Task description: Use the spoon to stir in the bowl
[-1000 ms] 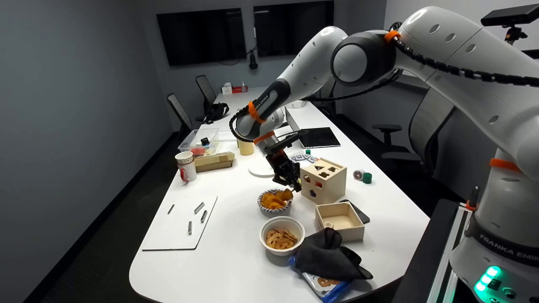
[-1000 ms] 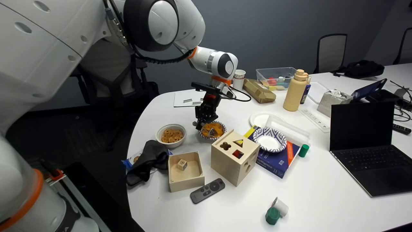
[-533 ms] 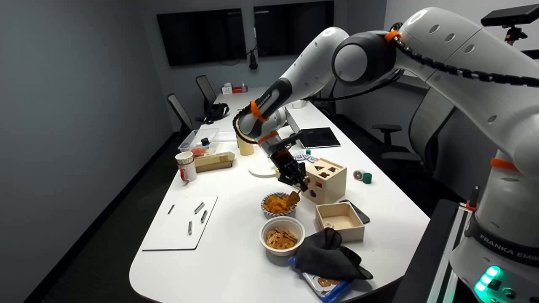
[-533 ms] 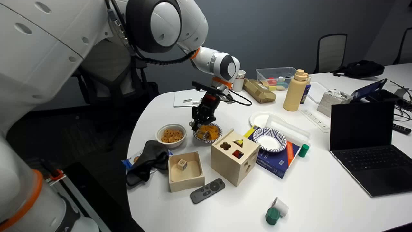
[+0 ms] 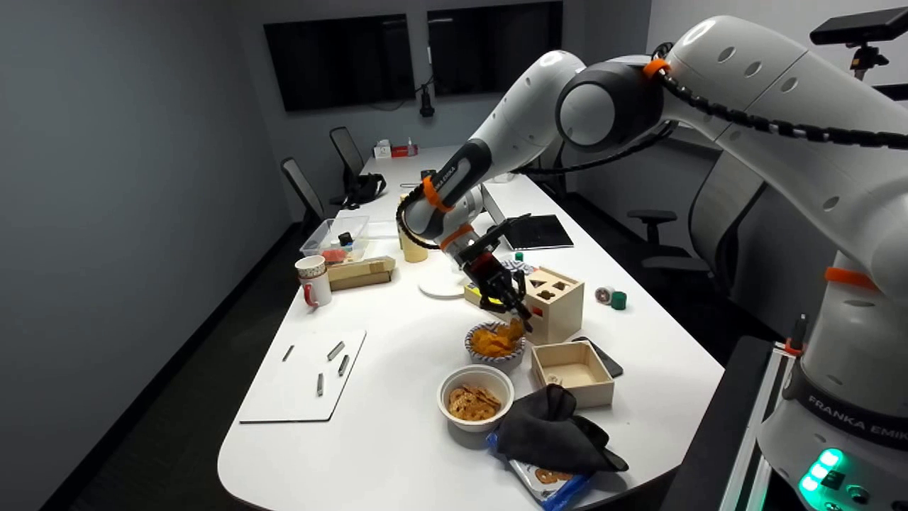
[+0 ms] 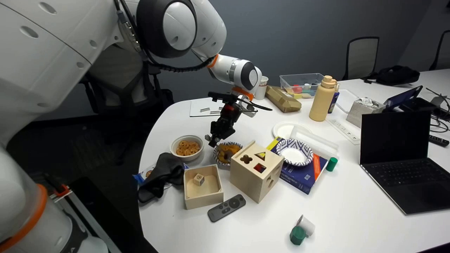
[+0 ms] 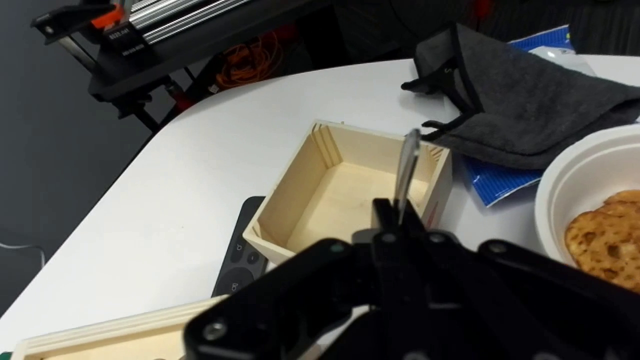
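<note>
The bowl, a small patterned bowl, shows in both exterior views (image 5: 501, 361) (image 6: 218, 160), filled with orange pieces (image 5: 491, 343). It stands close beside the shape-sorter box. My gripper is above the bowl's edge in both exterior views (image 5: 523, 318) (image 6: 213, 141). In the wrist view the gripper (image 7: 398, 215) is shut on the metal spoon (image 7: 407, 165), whose handle end sticks out past the fingertips. In an exterior view the handle end (image 6: 207, 137) also shows, and the spoon slants down into the bowl among the pieces. The bowl is out of sight in the wrist view.
The wooden shape-sorter box (image 6: 255, 172) stands right against the bowl's side. A white bowl of brown snacks (image 5: 443, 408), an open wooden tray (image 5: 573, 376), a black cloth (image 5: 553, 433) and a remote (image 6: 226, 208) lie near. A laptop (image 6: 397, 165) stands farther off.
The gripper with the spoon has moved toward the wooden boxes. The bowl has slid along the table the same way and is now closer to the shape-sorter box and wooden tray.
</note>
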`<state>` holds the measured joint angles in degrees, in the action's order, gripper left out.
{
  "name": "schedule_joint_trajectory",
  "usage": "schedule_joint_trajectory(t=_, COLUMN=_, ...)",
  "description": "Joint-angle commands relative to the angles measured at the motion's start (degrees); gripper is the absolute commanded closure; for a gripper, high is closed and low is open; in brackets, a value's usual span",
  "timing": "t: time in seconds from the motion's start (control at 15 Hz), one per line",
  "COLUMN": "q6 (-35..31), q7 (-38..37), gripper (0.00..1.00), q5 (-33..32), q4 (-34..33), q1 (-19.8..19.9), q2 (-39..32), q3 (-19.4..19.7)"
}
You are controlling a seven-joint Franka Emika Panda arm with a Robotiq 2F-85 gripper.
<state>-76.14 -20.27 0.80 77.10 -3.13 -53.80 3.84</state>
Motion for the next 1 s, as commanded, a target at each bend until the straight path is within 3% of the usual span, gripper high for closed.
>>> schedule_joint_trajectory(t=0.0, q6=-1.07, q7=-2.65, gripper=0.99, q5=-1.61, q4=-0.25, q1=-2.17, q2=0.9, q3=0.92)
schedule_joint_trajectory(t=0.4, q6=-8.86, q7=-1.37, gripper=0.99, q5=-3.24, q4=4.99, q1=-4.2, q2=6.45, q3=0.23)
schedule_joint_trajectory(t=0.67, q6=-24.17, q7=-0.42, gripper=0.99, q5=-5.35, q4=16.24, q1=-4.99, q2=14.26, q3=0.18)
schedule_joint_trajectory(t=0.93, q6=-39.53, q7=1.33, gripper=0.99, q5=-4.28, q4=26.69, q1=-3.23, q2=20.57, q3=-0.43)
